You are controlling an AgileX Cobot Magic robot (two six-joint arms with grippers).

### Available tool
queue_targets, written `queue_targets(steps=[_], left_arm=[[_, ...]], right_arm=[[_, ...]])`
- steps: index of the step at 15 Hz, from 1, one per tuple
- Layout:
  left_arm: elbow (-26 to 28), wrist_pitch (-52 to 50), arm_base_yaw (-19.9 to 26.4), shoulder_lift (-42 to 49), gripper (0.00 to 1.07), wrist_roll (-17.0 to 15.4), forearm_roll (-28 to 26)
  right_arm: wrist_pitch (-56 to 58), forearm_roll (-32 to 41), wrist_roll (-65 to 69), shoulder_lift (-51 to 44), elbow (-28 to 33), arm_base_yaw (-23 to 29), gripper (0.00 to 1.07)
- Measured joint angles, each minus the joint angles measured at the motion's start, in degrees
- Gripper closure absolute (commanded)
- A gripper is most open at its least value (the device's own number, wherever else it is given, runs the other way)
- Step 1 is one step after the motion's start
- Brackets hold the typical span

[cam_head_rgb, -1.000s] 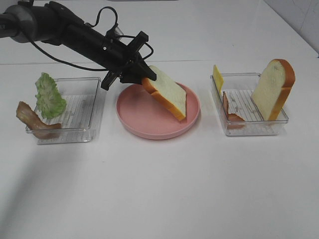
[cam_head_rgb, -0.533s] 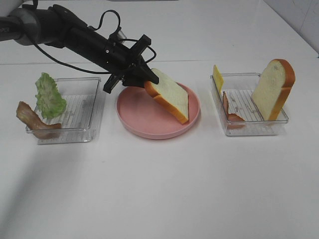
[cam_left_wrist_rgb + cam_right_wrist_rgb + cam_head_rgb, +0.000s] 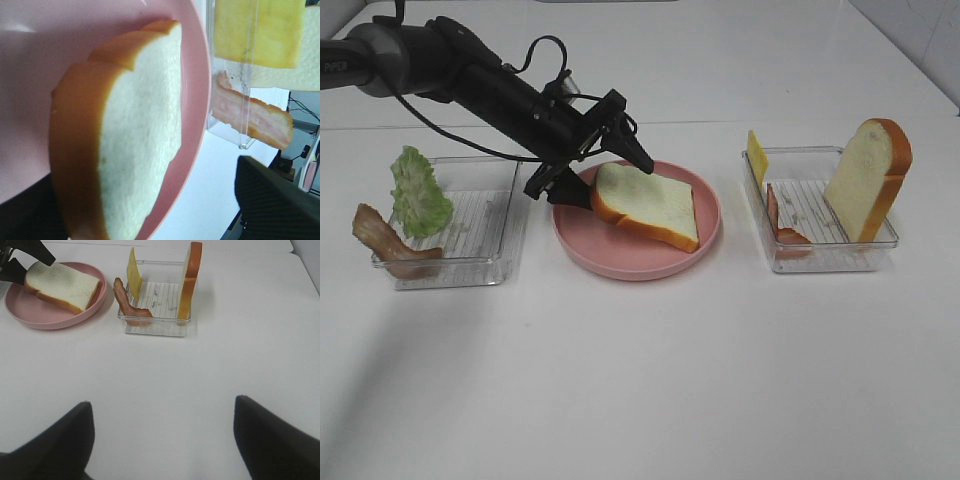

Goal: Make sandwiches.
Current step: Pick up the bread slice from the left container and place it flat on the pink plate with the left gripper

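A white bread slice (image 3: 648, 205) with orange-brown crust lies flat on the pink plate (image 3: 620, 255). My left gripper (image 3: 601, 178) is open at the slice's left end, one finger above it and one beside it. In the left wrist view the bread slice (image 3: 135, 150) fills the space between the fingers over the plate (image 3: 195, 100). My right gripper (image 3: 162, 440) is open over bare table, holding nothing; the exterior view does not show it. A second bread slice (image 3: 868, 180) leans upright in the right tray (image 3: 820, 262).
The right tray also holds a yellow cheese slice (image 3: 757, 155) and a bacon strip (image 3: 782, 225). The left tray (image 3: 485, 225) holds a green lettuce leaf (image 3: 418, 195) and a bacon strip (image 3: 385, 240) hanging over its rim.
The left gripper's jaws have opened and let go of the bread slice, which has dropped from a tilted pose to lie flat on the pink plate. The right gripper has not moved.
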State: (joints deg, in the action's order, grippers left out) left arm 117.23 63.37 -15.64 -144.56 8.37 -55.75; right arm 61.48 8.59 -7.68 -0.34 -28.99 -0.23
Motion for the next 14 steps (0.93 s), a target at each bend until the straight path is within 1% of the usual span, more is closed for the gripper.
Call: queue_targets(steps=[1,4,5,10,11,13,14], left_arm=[[0.57,0.23,-0.06,0.0,0.23,0.0,1.78],[5.04,0.8,-1.32,0.0,0.22,-0.06,11.23],[6.88,0.97,-2.12,0.0,0.22,-0.86,14.38],[15.47,5.84,-6.13,0.0,0.22,-9.17,32.09],[17.25,5.96,-6.42,0.0,0.22,-10.54,34.78],[20.28,6.02,-6.42,0.29,0.23,-12.95,37.64],[20.74,6.02,-6.42,0.86,0.23,-13.98,38.45]], right_arm=[[0.0,0.0,0.0,0.0,0.0,0.0,0.33],[0.0,0.0,0.0,0.0,0.0,0.0,0.33],[0.0,0.0,0.0,0.0,0.0,0.0,0.33],[0.0,0.0,0.0,0.0,0.0,0.0,0.33],[0.0,0.0,0.0,0.0,0.0,0.0,0.33],[0.0,0.0,0.0,0.0,0.0,0.0,0.33],[0.0,0.0,0.0,0.0,0.0,0.0,0.33]])
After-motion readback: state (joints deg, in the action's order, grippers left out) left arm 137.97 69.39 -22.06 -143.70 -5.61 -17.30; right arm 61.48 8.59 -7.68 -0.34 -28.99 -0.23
